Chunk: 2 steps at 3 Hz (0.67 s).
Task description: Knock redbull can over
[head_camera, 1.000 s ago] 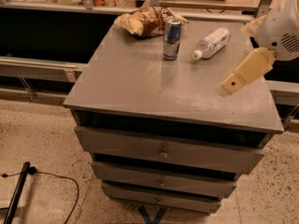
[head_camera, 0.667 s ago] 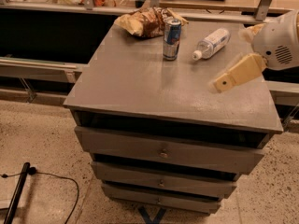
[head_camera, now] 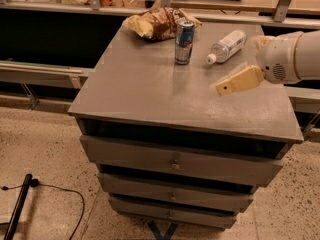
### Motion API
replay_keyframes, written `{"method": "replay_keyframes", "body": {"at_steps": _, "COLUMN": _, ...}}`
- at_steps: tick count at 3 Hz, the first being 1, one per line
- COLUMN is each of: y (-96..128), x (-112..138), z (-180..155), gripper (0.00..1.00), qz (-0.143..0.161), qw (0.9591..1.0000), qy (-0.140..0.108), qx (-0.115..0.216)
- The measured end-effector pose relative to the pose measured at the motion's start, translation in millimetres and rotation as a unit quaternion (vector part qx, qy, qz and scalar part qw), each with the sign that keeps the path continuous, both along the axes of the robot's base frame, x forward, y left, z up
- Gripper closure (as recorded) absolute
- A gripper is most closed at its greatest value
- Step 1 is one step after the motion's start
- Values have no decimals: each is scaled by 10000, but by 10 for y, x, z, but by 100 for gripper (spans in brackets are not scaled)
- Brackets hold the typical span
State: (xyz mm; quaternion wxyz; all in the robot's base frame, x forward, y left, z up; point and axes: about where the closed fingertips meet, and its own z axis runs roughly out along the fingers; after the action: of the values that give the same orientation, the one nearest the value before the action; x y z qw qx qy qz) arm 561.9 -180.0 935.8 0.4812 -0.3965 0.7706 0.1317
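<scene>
- End effector [head_camera: 226,86] low over the right of the bench [head_camera: 140,89], shifted leftward from a second ago; nearer the can [head_camera: 184,41] now, yet clearly apart from it.
- Can upright, beyond the end effector and to its left; not yet knocked over, so approach judged partway done.
- Bottle [head_camera: 227,46] lying on its side just beyond the end effector; bag [head_camera: 155,24] farther off, past the can.
- Apart or together: apart for the end effector.
- Arm [head_camera: 295,56] cut off at the right edge; gap between bag and can hard to make out.
</scene>
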Motion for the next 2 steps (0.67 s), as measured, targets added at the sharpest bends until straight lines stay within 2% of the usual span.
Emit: {"method": "replay_keyframes", "body": {"at_steps": 2, "y": 21, "x": 163, "z": -26, "gripper": 0, "qz": -249, "qw": 9994, "qy": -218, "qx": 134}}
